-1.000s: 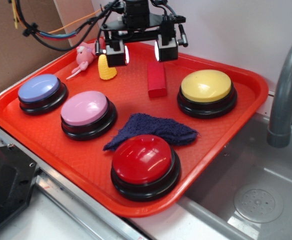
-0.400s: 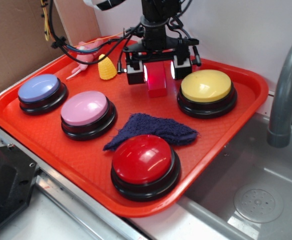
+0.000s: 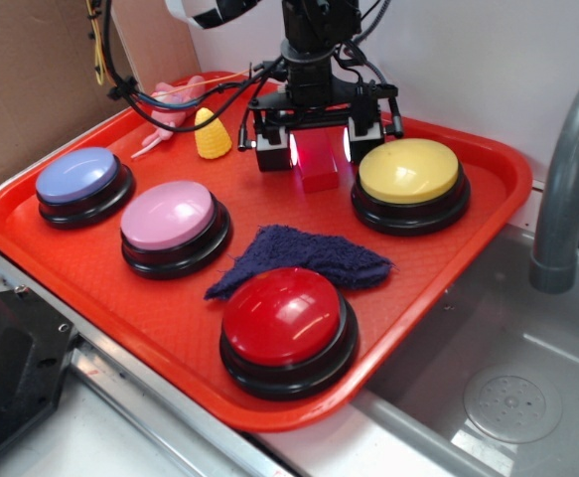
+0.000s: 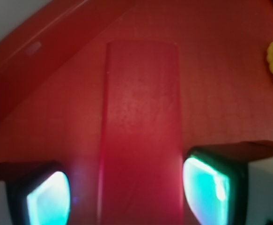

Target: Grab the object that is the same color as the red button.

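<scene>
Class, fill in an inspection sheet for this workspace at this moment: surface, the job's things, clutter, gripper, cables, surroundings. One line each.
Surface: red tray, beside a sink.
Job's things: red block lies on the tray, between the gripper's fingers; red button sits at the tray's near edge.
Clutter: yellow button, pink button, blue button, dark blue cloth, yellow cone, pink toy.
Gripper: gripper is open, lowered astride the block; the wrist view shows a gap on the left only.
Cables: bundle hangs over the tray's far left corner.
Surroundings: grey faucet, cardboard, white wall.
</scene>
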Motion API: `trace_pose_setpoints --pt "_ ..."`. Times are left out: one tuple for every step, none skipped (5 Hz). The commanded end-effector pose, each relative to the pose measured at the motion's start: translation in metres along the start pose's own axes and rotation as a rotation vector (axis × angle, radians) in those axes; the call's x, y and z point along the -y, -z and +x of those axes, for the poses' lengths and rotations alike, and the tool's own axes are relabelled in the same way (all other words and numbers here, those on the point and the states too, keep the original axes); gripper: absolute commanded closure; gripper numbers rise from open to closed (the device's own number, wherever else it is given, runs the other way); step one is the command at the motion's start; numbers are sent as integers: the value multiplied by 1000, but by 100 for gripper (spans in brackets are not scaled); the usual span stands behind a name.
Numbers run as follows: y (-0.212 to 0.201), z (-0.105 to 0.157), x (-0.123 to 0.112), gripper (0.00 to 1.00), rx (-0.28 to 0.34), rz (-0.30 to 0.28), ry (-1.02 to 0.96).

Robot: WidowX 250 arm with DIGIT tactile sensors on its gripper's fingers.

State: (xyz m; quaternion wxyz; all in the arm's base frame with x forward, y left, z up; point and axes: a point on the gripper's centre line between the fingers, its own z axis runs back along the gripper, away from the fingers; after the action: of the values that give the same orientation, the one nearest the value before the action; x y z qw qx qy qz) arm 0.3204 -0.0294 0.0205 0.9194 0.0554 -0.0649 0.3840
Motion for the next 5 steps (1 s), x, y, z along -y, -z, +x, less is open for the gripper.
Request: trace_pose_setpoints --pt "-11 10 -2 100 32 -50 47" --pt "-8 12 -8 100 57 -82 122" --pt "-10 15 -11 100 49 -146 195" --pt "-58 23 -12 100 32 -264 315" --pt "-102 6 -32 100 48 -272 418"
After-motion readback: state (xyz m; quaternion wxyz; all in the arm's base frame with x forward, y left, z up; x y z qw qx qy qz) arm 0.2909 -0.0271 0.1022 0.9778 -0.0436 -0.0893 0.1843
